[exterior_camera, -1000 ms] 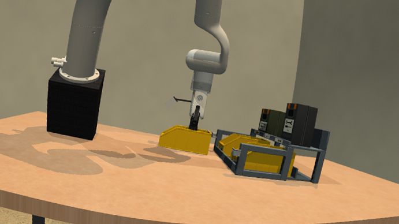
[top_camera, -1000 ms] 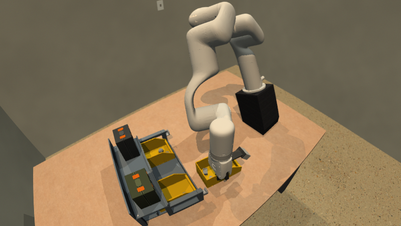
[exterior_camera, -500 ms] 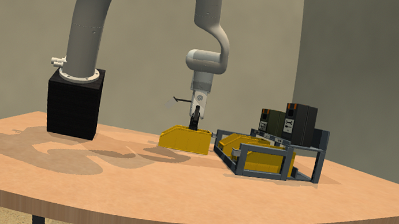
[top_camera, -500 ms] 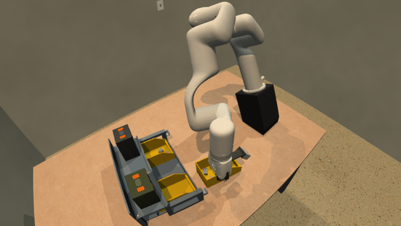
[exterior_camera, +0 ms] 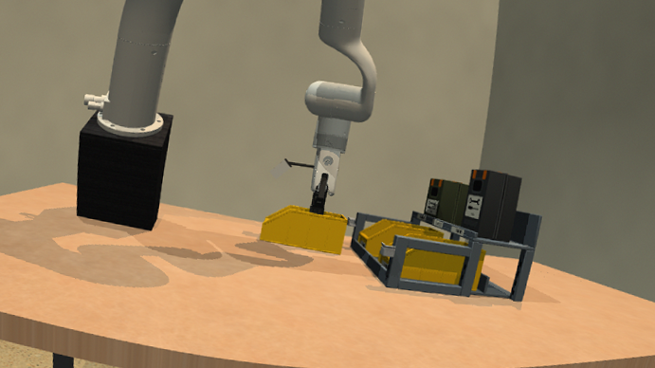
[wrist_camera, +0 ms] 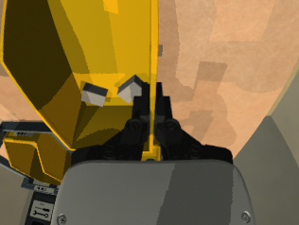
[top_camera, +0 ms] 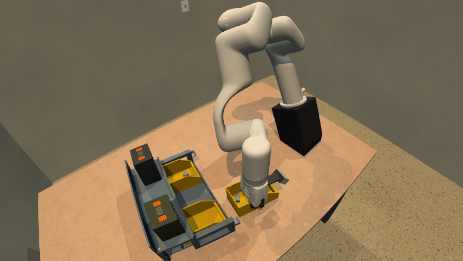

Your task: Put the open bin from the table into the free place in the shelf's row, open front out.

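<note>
Fig.: grasp step. I had the black two-finger gripper (exterior_camera: 320, 199) pinched tight on the thin side wall of the yellow plastic open bin (top_camera: 241, 210), which sat on the tan wooden table (exterior_camera: 302, 316) just beside the grey metal shelf frame (top_camera: 212, 235), small grey parts (wrist_camera: 95, 95) w/in it. Free slot lay btwn two shelved yellow bins (top_camera: 201, 213). Next, in my judgement: lift level, clear front lip, slide rear under the board.

Yellow open bin (top_camera: 252, 199) sits level on table, just right of shelf (top_camera: 213, 232), 2 grey parts (wrist_camera: 95, 95) inside; gripper (wrist_camera: 150, 128) pinching its right side wall.
</note>
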Controlling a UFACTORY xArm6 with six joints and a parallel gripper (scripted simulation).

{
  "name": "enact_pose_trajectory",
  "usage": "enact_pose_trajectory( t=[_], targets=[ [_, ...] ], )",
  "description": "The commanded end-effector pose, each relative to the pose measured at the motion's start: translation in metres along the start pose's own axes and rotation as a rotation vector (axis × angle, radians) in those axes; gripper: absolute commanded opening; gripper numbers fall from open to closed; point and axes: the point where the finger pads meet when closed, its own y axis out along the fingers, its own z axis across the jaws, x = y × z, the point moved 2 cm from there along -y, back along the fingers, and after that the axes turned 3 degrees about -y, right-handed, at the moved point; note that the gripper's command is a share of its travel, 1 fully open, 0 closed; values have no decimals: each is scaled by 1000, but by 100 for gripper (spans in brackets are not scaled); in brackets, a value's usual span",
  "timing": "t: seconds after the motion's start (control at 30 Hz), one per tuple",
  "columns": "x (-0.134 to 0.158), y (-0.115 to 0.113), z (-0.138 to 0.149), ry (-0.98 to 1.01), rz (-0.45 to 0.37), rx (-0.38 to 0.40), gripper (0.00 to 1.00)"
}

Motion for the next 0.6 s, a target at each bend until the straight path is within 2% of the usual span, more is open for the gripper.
enact_pose_trajectory(
  t=[0.0,0.57],
  targets=[
    [1,-2,1,1,-3,2,0],
    [1,-12,1,1,-3,2,0]
  ],
)
